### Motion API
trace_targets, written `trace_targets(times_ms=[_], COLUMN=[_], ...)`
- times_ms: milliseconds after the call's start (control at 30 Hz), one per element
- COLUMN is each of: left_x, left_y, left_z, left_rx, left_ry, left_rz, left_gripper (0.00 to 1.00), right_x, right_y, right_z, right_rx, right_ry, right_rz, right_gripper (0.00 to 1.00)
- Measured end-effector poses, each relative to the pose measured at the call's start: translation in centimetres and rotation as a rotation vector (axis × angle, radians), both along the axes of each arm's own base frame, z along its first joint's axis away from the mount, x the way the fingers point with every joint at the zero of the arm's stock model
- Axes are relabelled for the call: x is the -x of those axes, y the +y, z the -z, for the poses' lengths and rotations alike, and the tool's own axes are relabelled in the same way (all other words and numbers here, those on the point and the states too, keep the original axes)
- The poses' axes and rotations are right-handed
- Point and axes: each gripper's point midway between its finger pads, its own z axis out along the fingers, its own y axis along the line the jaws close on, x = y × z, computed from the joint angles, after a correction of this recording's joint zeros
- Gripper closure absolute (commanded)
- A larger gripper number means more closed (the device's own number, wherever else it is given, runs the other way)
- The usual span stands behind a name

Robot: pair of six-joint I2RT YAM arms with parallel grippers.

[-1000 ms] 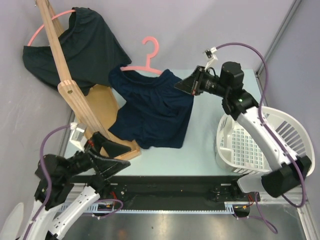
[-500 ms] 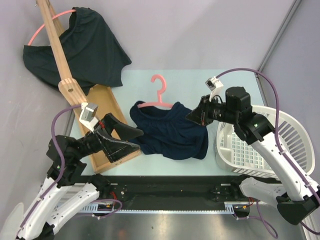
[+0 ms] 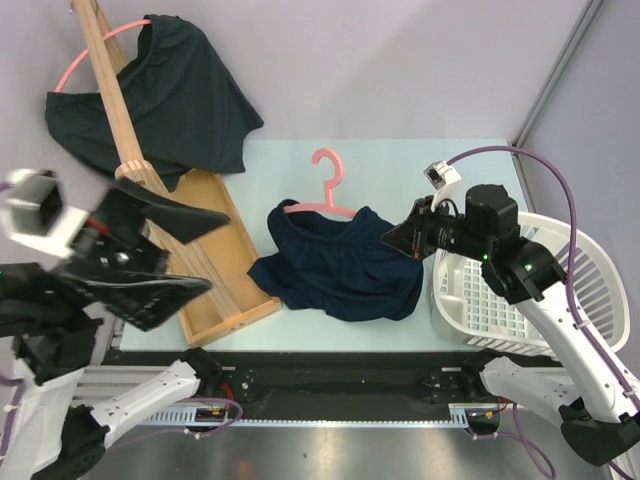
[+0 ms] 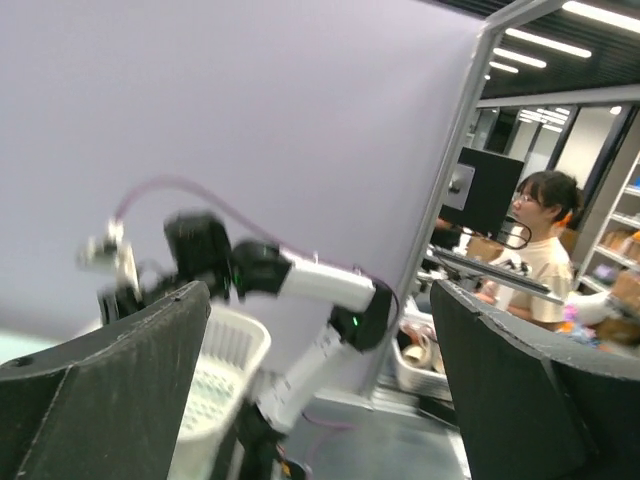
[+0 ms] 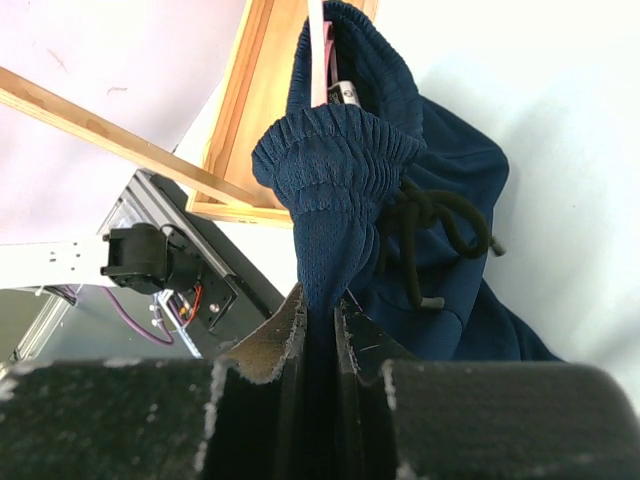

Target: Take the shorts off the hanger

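**Fig.** Right pincer [image 5: 318,305] clamped below the waistband of the navy shorts [image 3: 340,275], which it holds up over the surface. Left pincer [image 4: 318,300] apart, raised clear. The pink hanger [image 3: 328,200] sits inside the waistband, so a one-sided pull may drag it along unfreed.

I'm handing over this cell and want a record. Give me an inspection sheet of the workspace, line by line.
Surface: table pale blue, flat.
Job's things: navy shorts held up over table, hanger inside waistband; green shorts on second hanger, hung on stand.
Clutter: basket at table's right edge.
Grippers: left gripper open, raised, holding nothing; right gripper shut on navy shorts below waistband.
Cables: cable arcs above right gripper, clear of cloth.
Surroundings: walls plain; person outside the cell.
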Motion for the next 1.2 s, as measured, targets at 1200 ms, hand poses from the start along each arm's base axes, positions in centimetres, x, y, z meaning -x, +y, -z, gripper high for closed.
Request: trace_targets(times_ms=[1200], left_x=[-21.5], left_y=[-11.6], left_z=[13.8], left_rx=[-0.650], left_ry=[0.272], left_rz=[-0.773], left_gripper=[0.16], right_x=[1.8], right_y=[-0.5], right_z=[-3.3], right_rx=[-0.130], right_ry=[-0.024], right_rz=[0.028], right_gripper=[1.00])
